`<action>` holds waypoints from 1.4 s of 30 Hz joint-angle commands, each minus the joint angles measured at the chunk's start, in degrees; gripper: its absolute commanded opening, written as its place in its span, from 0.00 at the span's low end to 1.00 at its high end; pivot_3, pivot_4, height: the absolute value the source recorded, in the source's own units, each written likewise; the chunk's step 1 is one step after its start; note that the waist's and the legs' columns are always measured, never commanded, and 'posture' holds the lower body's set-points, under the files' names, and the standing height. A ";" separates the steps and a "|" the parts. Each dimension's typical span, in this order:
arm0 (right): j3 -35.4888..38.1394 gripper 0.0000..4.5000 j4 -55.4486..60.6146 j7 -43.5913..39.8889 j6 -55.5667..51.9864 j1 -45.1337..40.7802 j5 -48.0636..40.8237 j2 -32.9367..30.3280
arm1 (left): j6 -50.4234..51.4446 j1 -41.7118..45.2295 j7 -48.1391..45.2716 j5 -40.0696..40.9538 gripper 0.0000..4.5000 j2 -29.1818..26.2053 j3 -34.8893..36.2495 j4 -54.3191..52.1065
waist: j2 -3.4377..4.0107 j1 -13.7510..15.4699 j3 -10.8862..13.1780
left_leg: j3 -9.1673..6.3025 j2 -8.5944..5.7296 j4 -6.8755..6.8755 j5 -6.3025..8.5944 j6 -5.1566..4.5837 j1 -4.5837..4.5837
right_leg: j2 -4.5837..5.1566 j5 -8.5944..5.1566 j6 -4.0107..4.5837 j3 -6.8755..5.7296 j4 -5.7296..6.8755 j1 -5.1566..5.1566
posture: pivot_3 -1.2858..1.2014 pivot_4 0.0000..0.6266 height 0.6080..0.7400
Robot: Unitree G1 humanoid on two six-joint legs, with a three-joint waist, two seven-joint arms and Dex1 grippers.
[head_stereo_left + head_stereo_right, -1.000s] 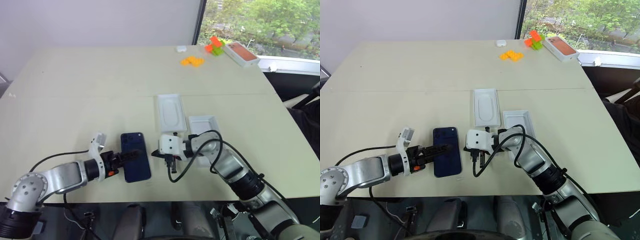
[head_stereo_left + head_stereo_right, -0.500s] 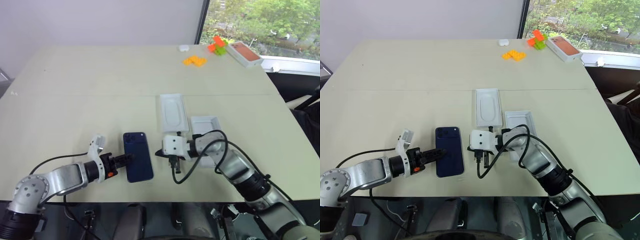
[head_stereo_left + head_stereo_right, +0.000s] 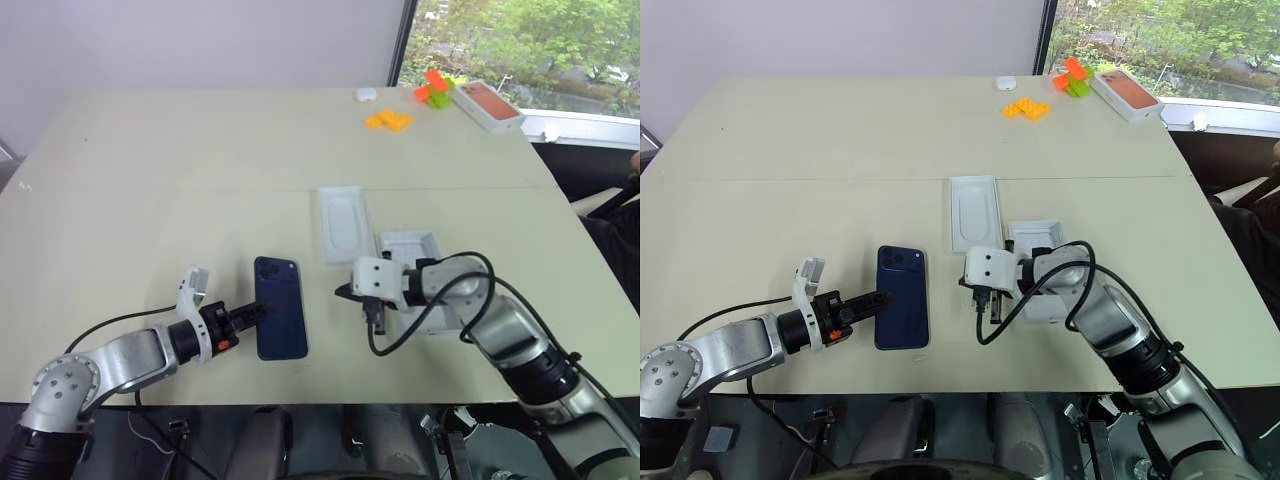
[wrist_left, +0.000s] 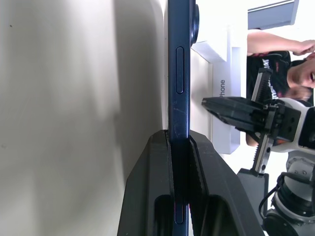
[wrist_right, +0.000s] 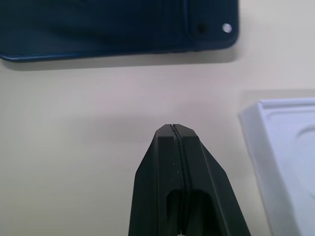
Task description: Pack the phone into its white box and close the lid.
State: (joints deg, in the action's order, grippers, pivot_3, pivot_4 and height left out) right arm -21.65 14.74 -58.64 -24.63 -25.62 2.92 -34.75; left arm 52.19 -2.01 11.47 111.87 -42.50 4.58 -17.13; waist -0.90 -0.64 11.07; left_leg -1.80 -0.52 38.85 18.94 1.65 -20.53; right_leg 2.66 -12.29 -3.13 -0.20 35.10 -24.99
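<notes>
You've got the left gripper clamped on the phone edge, right gripper pinched empty. Next, carry it to the white box.

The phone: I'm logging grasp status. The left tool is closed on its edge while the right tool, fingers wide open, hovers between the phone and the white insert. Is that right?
One detail is wrong: the right tool is shut, not wide open; the right wrist view shows its fingers pressed together. The rest holds: the left tool is closed on the edge of the phone, and the right tool hangs over the table between the phone and the white insert.
</notes>
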 commanded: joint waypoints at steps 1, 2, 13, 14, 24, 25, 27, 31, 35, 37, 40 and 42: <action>3.59 0.00 2.55 0.84 0.29 -1.74 -1.29 -1.05 | -1.77 -1.11 -3.81 -0.20 0.01 1.22 3.85 -3.79 | -0.01 -0.10 0.02 | 0.00 0.00 0.00 0.00 0.00 -0.01 | 0.00 0.00 0.00 0.00 0.00 -0.01 | 0.52 0.24 1.00; 4.27 0.00 2.20 1.03 0.01 -2.43 -1.35 -1.31 | -2.81 -1.76 -4.49 0.09 0.01 2.06 5.21 -3.84 | 0.00 -0.11 0.03 | 0.02 0.00 0.00 0.00 0.00 -0.01 | 0.00 0.00 0.00 0.00 0.00 -0.02 | 0.52 0.24 1.00; 4.67 0.00 -3.43 2.46 0.70 -8.82 -0.98 -0.34 | -5.17 -3.34 -11.44 -7.59 0.01 4.25 10.94 -4.51 | -0.09 0.01 0.10 | 0.09 -0.03 0.00 0.03 -0.06 -0.12 | -0.05 0.00 0.01 0.00 -0.01 -0.11 | 0.52 0.24 1.00; 4.27 0.00 -5.09 3.17 1.48 -9.29 -0.26 0.06 | -5.19 -3.18 -11.26 -7.93 0.01 4.40 10.90 -4.54 | -0.12 0.01 0.12 | 0.11 -0.04 0.02 0.04 -0.08 -0.13 | -0.03 0.01 0.01 0.00 -0.01 -0.12 | 0.52 0.24 1.00; 4.96 0.18 -7.85 1.99 1.35 -9.89 -2.36 1.07 | -4.47 -2.45 -11.80 -9.36 0.00 4.66 10.57 -5.04 | -0.12 0.01 0.13 | 0.02 0.00 0.05 0.03 -0.06 -0.64 | 0.00 0.15 -0.19 0.01 0.02 -0.56 | 0.52 0.24 1.00; 4.89 0.29 -7.25 1.80 1.50 -9.58 -2.31 0.72 | -4.13 -2.39 -12.19 -9.79 0.00 4.38 10.43 -5.24 | -0.12 0.01 0.13 | 0.02 0.00 0.08 0.03 -0.07 -0.66 | 0.01 0.15 -0.19 0.01 0.02 -0.57 | 0.52 0.24 1.00; 4.50 0.49 -6.15 0.44 1.61 -8.76 -2.57 -0.30 | -3.56 -2.22 -12.94 -10.59 0.00 3.99 10.18 -5.53 | -0.12 0.01 0.13 | 0.03 -0.02 0.10 0.03 -0.07 -0.68 | 0.01 0.14 -0.18 0.01 0.01 -0.57 | 0.52 0.24 1.00; 3.77 0.49 -7.31 0.04 2.33 -8.17 -1.90 -0.96 | -2.93 -1.71 -13.96 -11.34 0.00 3.75 9.63 -5.40 | -0.12 0.01 0.13 | 0.03 -0.02 0.12 0.03 -0.07 -0.69 | 0.01 0.14 -0.18 0.01 0.01 -0.57 | 0.52 0.24 1.00; 2.91 0.49 -9.98 -0.86 3.34 -7.62 -1.57 -1.04 | -2.31 -1.22 -15.03 -12.55 0.00 3.90 9.51 -4.58 | -0.12 0.00 0.13 | 0.03 -0.02 0.19 0.02 -0.07 -0.69 | -0.01 0.13 -0.15 0.01 0.04 -0.56 | 0.52 0.24 1.00; 2.63 0.49 -10.89 -1.09 3.79 -7.45 -1.52 -0.99 | -2.10 -1.51 -15.89 -13.24 0.00 3.98 9.72 -4.16 | -0.12 -0.04 0.13 | 0.04 -0.02 0.21 0.02 -0.07 -0.69 | -0.02 0.13 -0.15 0.01 0.04 -0.56 | 0.52 0.24 1.00; 2.15 0.44 -12.03 -1.48 4.63 -6.69 -1.21 -1.13 | -2.01 -3.00 -17.65 -14.32 0.00 4.25 10.49 -3.88 | -0.12 -0.11 0.13 | 0.04 -0.02 0.20 0.03 -0.07 -0.69 | -0.03 0.14 -0.16 0.01 0.05 -0.56 | 0.52 0.24 1.00; 1.95 0.29 -12.72 -1.31 5.15 -6.37 -0.82 -1.06 | -1.94 -3.80 -18.71 -15.04 0.00 4.32 10.89 -3.72 | -0.12 -0.09 0.12 | 0.05 -0.01 0.20 0.03 -0.07 -0.68 | -0.02 0.16 -0.19 0.01 0.05 -0.56 | 0.52 0.24 1.00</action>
State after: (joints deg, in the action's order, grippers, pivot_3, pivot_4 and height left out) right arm -19.47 1.97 -59.68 -20.32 -32.23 1.81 -35.32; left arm 50.58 -5.66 -5.08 96.69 -38.18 13.18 -19.99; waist -1.02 -0.74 11.18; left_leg -1.75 -0.52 39.05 18.96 1.57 -21.20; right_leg 2.64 -12.14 -3.32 -0.19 35.15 -25.55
